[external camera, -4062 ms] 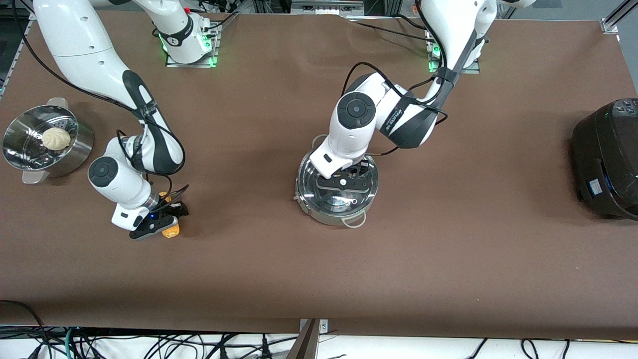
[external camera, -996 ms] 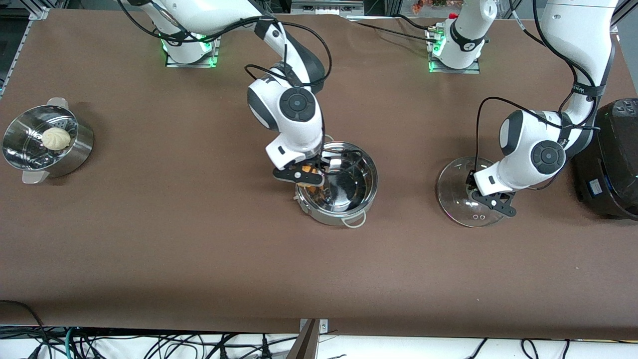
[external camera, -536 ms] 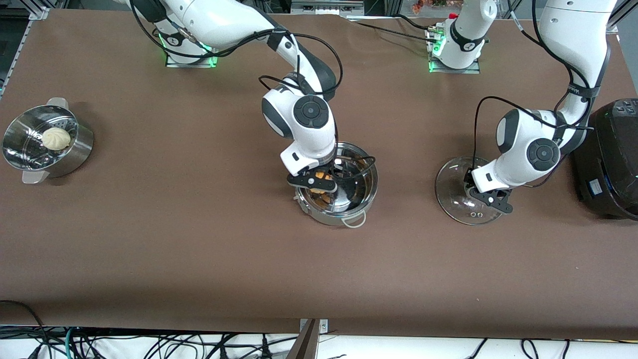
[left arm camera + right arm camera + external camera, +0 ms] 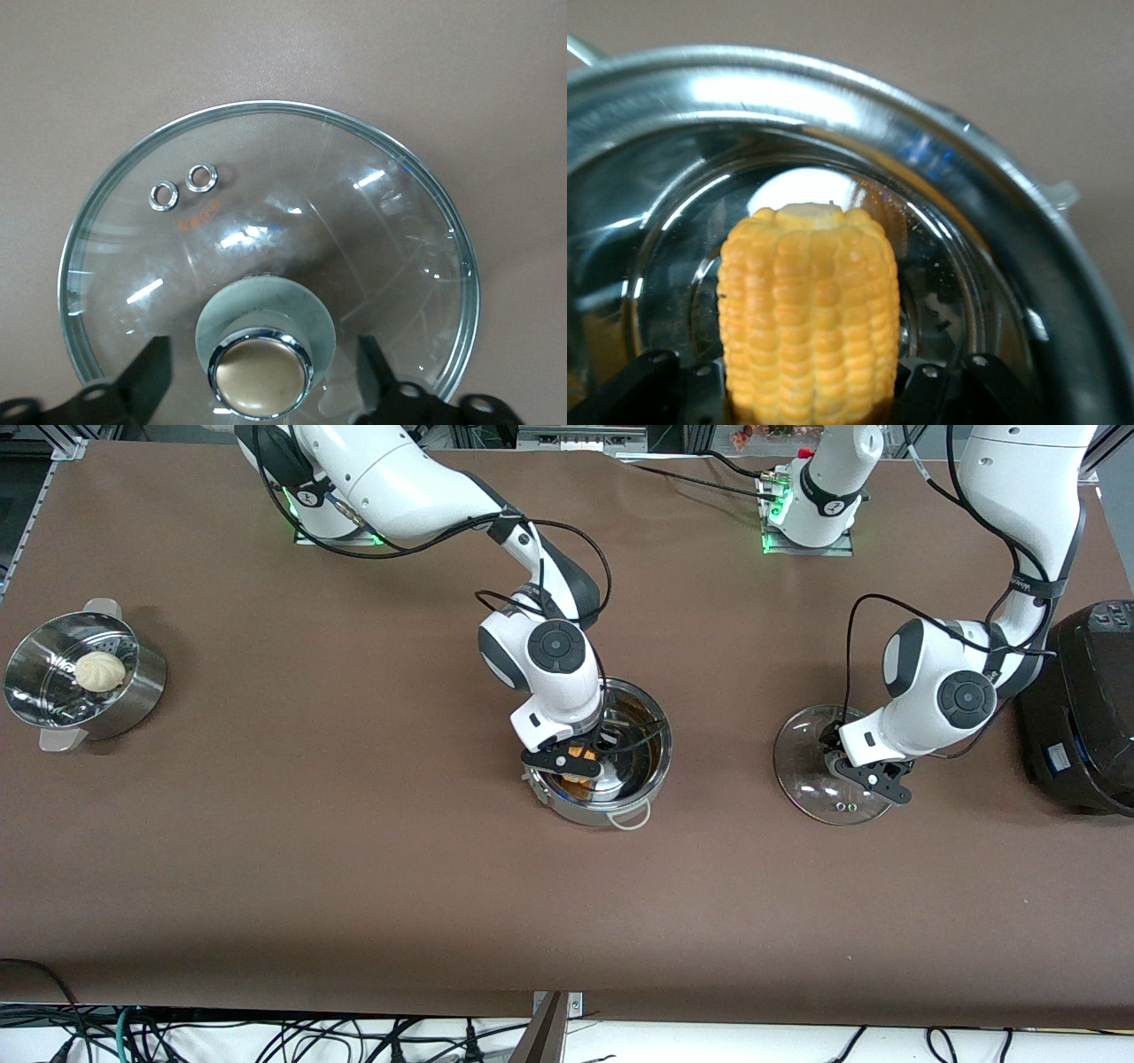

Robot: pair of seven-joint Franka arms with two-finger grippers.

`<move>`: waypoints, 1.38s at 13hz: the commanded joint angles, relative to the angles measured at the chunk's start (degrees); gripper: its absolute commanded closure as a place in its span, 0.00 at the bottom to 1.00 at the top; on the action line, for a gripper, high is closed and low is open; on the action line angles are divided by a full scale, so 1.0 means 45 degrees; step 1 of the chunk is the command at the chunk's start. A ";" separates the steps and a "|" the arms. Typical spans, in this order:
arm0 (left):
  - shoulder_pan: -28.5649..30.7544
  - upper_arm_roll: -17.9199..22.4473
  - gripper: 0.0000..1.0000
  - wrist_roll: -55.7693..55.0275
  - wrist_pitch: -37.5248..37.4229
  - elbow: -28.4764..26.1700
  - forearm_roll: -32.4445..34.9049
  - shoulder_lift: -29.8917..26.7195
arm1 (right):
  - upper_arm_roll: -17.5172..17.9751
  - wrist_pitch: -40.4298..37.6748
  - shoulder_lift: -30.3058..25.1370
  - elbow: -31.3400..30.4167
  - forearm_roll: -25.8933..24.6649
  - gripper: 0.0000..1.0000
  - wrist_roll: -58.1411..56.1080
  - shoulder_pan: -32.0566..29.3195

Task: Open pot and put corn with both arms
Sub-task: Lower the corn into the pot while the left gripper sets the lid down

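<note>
The steel pot (image 4: 657, 778) stands open at mid-table. My right gripper (image 4: 572, 761) is shut on the yellow corn (image 4: 578, 758) and holds it low inside the pot. In the right wrist view the corn (image 4: 808, 310) fills the space between my fingers, over the pot's shiny bottom (image 4: 957, 292). The glass lid (image 4: 811, 775) lies on the table toward the left arm's end. My left gripper (image 4: 873, 781) is open over it, its fingers (image 4: 146, 376) standing apart on either side of the lid's knob (image 4: 260, 372).
A steel steamer pot (image 4: 142, 691) holding a pale bun (image 4: 99, 670) stands at the right arm's end. A large black cooker (image 4: 1081, 708) stands at the left arm's end, close beside the left arm and the lid.
My right gripper has carried the corn from the table to inside the pot. The lid has come off the pot and rests on the table under my left gripper.
</note>
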 commanded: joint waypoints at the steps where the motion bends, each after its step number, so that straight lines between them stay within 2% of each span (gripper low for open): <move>1: 0.0197 -0.0186 0.00 0.0185 -0.0001 -0.0110 0.0352 -0.0220 | -0.0152 0.0163 0.0629 0.0609 -0.0572 0.86 0.0284 0.0222; 3: 0.0216 -0.0186 0.00 0.0186 -0.0059 -0.0090 0.0352 -0.0259 | -0.0152 0.0319 0.0728 0.0609 -0.0593 0.78 0.0283 0.0203; 4: 0.0197 -0.0186 0.00 0.0186 -0.0060 -0.0071 0.0352 -0.0278 | -0.0152 0.0339 0.0747 0.0609 -0.0593 0.60 0.0283 0.0202; 5: 0.0197 -0.0186 0.00 0.0186 -0.0079 -0.0071 0.0352 -0.0336 | -0.0152 0.0339 0.0747 0.0609 -0.0593 0.32 0.0283 0.0202; 6: 0.0216 -0.0205 0.00 0.0186 -0.0118 -0.0051 0.0352 -0.0395 | -0.0152 0.0320 0.0728 0.0609 -0.0593 0.12 0.0283 0.0202; 7: 0.0197 -0.0206 0.00 0.0186 -0.0331 -0.0013 0.0352 -0.0492 | -0.0152 0.0301 0.0728 0.0609 -0.0593 0.00 0.0264 0.0202; 10: 0.0216 -0.0206 0.00 0.0166 -0.0937 0.0047 0.0333 -0.1115 | -0.0171 0.0184 0.0689 0.0609 -0.0593 0.00 0.0245 0.0202; 12: 0.0216 -0.0206 0.00 0.0147 -0.2026 0.0259 0.0197 -0.1818 | -0.0249 -0.0088 0.0592 0.0609 -0.0593 0.00 0.0225 0.0202; 16: 0.0158 -0.0245 0.00 0.0147 -0.5617 0.1819 0.0079 -0.2777 | -0.0211 -0.1025 0.0279 0.0629 -0.0573 0.00 0.0225 0.0222; 18: 0.0177 -0.0245 0.00 0.0127 -0.7122 0.2504 -0.0523 -0.3284 | -0.0152 -0.1223 0.0084 0.0629 -0.0554 0.00 0.0225 0.0222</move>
